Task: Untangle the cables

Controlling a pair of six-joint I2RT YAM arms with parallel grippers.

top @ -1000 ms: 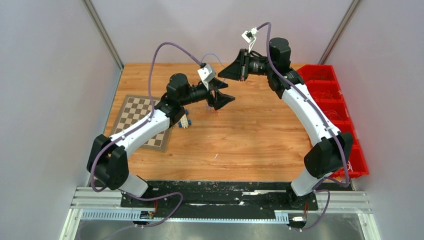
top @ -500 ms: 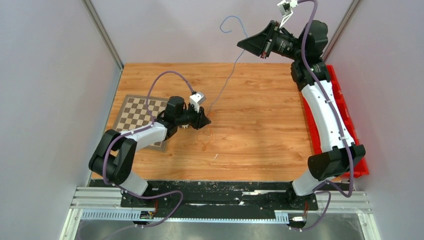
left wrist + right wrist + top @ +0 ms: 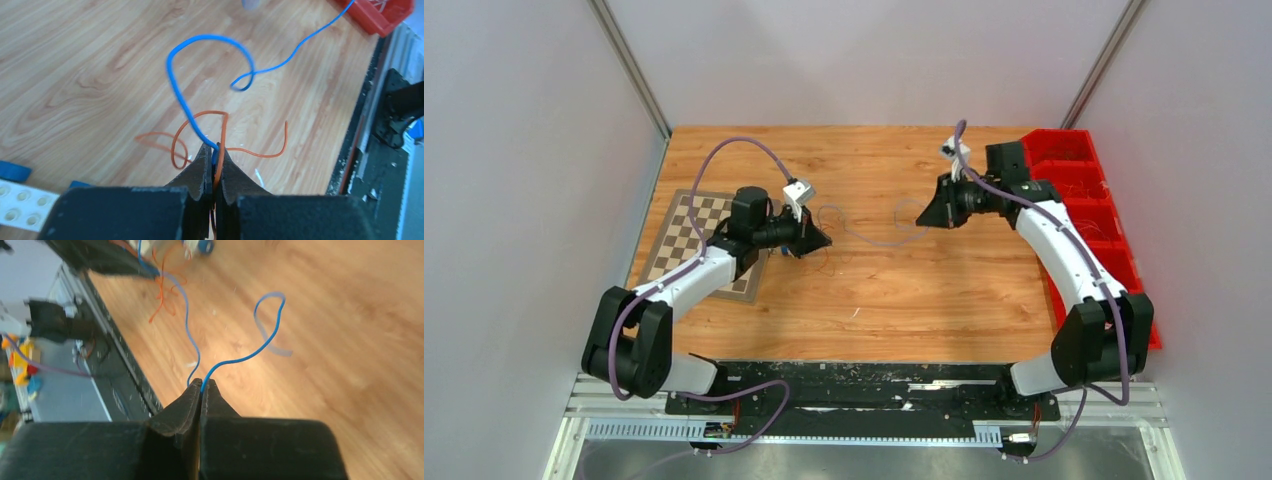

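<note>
Over on the left, beside the checkerboard mat point(image 3: 686, 238), the left gripper point(image 3: 215, 149) sits low over the table point(image 3: 944, 300), its jaws pinched tight on the cables point(image 3: 864, 240) where they cross. Both the orange strand point(image 3: 260, 155) and the blue strand point(image 3: 175, 75) run out from between its tips. The orange one curls loosely on the wood just in front of it. I take this grip as an anchor, pinning the tangle at one spot. The blue strand then loops away across the middle of the table in a slack curve. Short of its far end it is nipped between the closed jaws of the right gripper point(image 3: 201, 384), which stands well apart from the left, near the red bins point(image 3: 1079, 190). Held apart like this, the arms look set to draw blue free of orange.
</note>
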